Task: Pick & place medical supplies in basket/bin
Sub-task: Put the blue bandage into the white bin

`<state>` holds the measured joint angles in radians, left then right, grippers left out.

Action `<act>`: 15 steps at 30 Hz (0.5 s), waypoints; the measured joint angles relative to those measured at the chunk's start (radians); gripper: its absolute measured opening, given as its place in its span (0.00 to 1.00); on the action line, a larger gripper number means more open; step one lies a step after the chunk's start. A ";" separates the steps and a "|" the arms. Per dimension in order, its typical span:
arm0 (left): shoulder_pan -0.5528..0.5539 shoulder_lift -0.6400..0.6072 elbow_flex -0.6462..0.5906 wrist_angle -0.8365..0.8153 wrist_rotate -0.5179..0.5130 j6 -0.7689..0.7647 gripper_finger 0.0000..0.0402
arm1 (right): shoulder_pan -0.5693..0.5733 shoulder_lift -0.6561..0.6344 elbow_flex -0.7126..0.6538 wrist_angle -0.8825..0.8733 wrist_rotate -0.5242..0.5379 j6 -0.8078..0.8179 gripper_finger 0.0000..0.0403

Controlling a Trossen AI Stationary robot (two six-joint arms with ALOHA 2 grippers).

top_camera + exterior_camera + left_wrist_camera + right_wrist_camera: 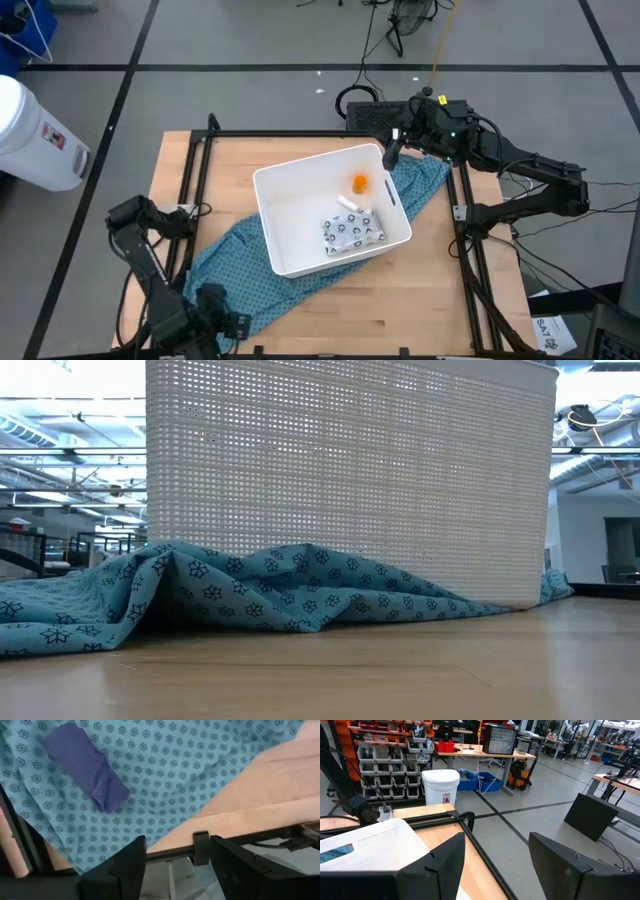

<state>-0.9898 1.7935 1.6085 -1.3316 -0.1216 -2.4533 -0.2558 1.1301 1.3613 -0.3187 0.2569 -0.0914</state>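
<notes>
- Nearest the low camera, a strip of bare wooden table point(400, 680) runs across the foreground; beyond it the teal patterned cloth point(250, 595) lies in folds against the perforated wall of the white tub point(350, 470), which fills most of the view.
- Seen from above, the tub point(272, 205) sits at a slant near the table's centre, resting on the cloth point(235, 265), which stretches from the near left edge to the far right corner.
- Inside the tub: the small orange bottle point(360, 182) towards the far right wall, the tiny white tube point(348, 203) just beside the blister pack point(354, 232), which lies flat on the floor by the near right corner.
- Dark blue object point(87, 765): lying on the cloth outside the tub, near the table's front edge, ahead of the left gripper.
- Left gripper point(177, 865): fingers spread apart and empty, poised at the near left edge over the black frame rail point(250, 840).
- Right gripper point(495, 860): fingers apart, holding nothing, raised beside the tub's far right corner point(385, 845), facing out over the table's rim.
- Open tabletop point(440, 290) remains on the near right side and along the far left.
</notes>
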 joint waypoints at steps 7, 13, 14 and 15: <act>-0.060 0.036 0.001 -0.012 0.075 -0.016 0.54 | 0.000 0.011 0.000 0.008 0.000 0.025 0.52; -0.057 0.062 -0.013 -0.032 0.097 -0.003 0.54 | 0.000 0.030 0.000 0.007 0.001 0.087 0.52; -0.053 0.077 -0.019 -0.054 0.128 -0.003 0.54 | 0.000 0.033 0.000 0.007 0.001 0.100 0.52; -0.050 0.088 -0.021 -0.077 0.160 -0.005 0.54 | 0.000 0.036 0.000 0.008 0.001 0.112 0.52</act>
<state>-1.0396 1.8817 1.5871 -1.4086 0.0387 -2.4586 -0.2558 1.1658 1.3610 -0.3107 0.2578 0.0208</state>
